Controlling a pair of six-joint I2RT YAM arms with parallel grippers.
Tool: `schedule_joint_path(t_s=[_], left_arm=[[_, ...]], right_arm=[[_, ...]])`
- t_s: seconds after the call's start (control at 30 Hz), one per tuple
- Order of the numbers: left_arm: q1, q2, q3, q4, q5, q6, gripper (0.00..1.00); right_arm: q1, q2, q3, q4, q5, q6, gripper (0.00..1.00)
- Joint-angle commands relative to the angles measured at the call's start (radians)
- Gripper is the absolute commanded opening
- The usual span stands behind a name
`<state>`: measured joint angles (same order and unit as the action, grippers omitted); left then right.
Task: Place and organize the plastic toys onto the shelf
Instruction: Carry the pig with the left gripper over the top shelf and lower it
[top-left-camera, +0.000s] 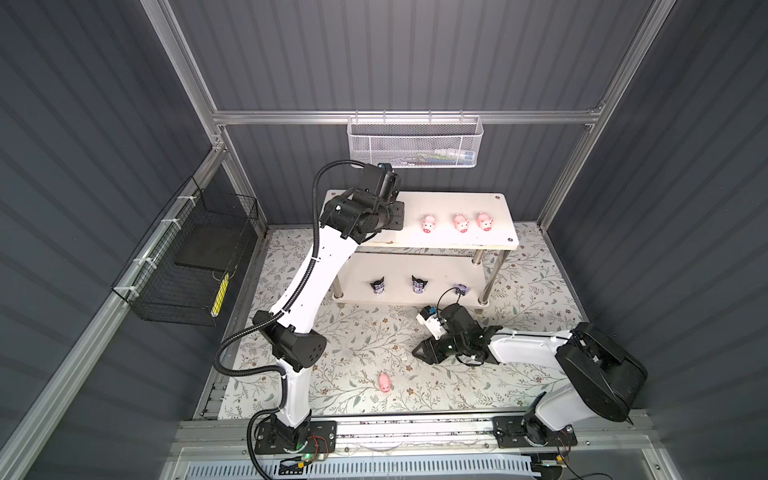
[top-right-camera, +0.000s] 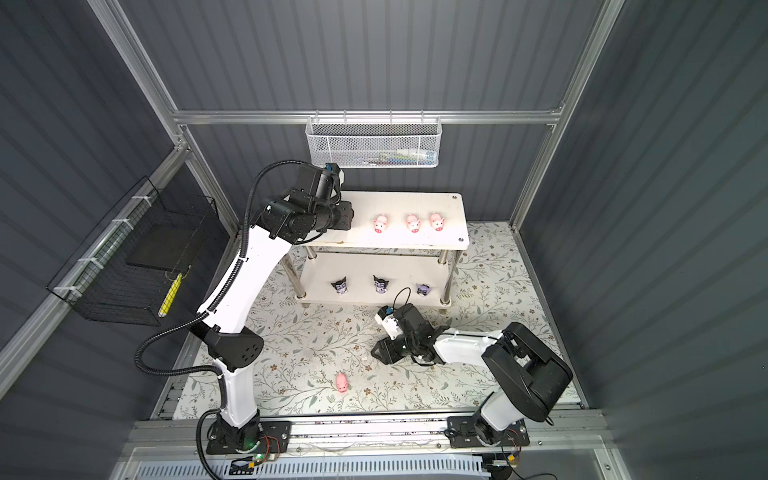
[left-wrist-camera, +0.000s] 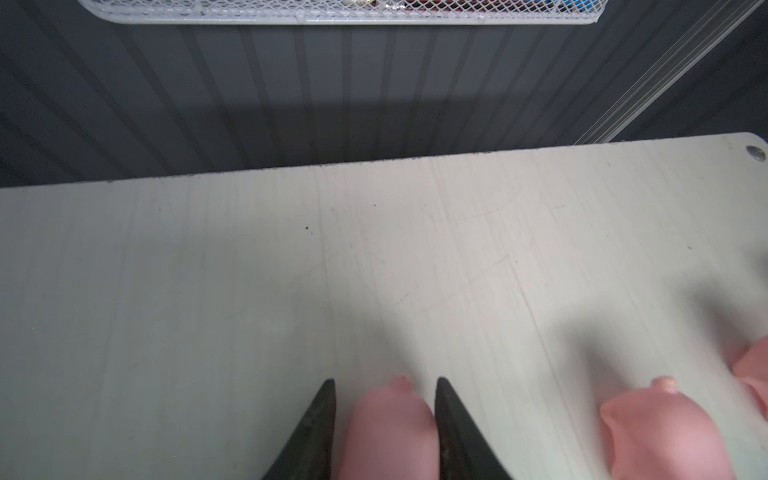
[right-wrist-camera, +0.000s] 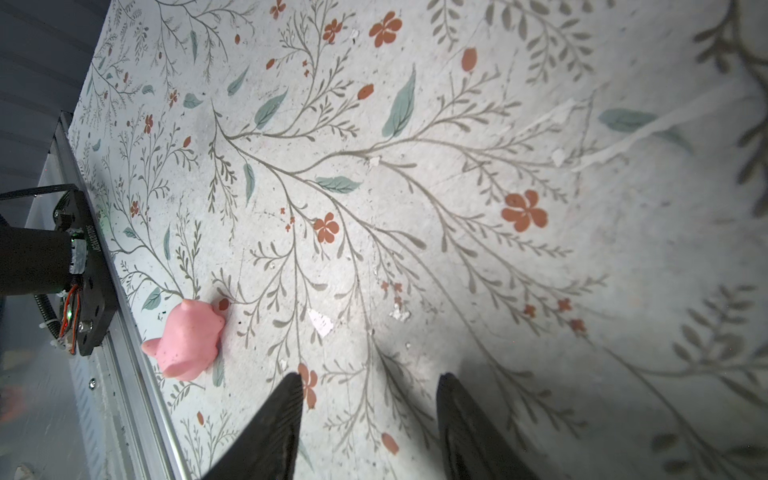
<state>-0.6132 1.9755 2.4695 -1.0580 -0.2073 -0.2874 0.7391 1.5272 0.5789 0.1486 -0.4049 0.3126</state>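
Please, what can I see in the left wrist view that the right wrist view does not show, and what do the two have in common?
Only the left wrist view: the top board of the shelf, a pig on it between the fingers of the left tool, a second pig beside it, and the white mesh basket on the wall.
Only the right wrist view: the floral mat, a lone pig lying on it, apart from the right tool, and a black arm base by the rail.
Both: two dark pointed fingers, and pink pigs.
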Motion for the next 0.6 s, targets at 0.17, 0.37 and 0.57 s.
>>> schedule_joint_path(t_s=[0.17,0.37,0.57], left_arm=[[0.010,-0.011,0.009,0.010,0.004,0.007,0.50],[0.011,-0.046,0.004,0.037,0.002,0.015,0.57],[0.011,-0.118,-0.022,0.108,-0.007,0.038,0.64]], right_arm=[[-0.006,0.017,0.027,-0.012,-0.020,-0.013,0.54],[-0.006,0.017,0.029,-0.014,-0.022,-0.015,0.54],[-0.006,0.006,0.027,-0.014,-0.021,-0.017,0.54]])
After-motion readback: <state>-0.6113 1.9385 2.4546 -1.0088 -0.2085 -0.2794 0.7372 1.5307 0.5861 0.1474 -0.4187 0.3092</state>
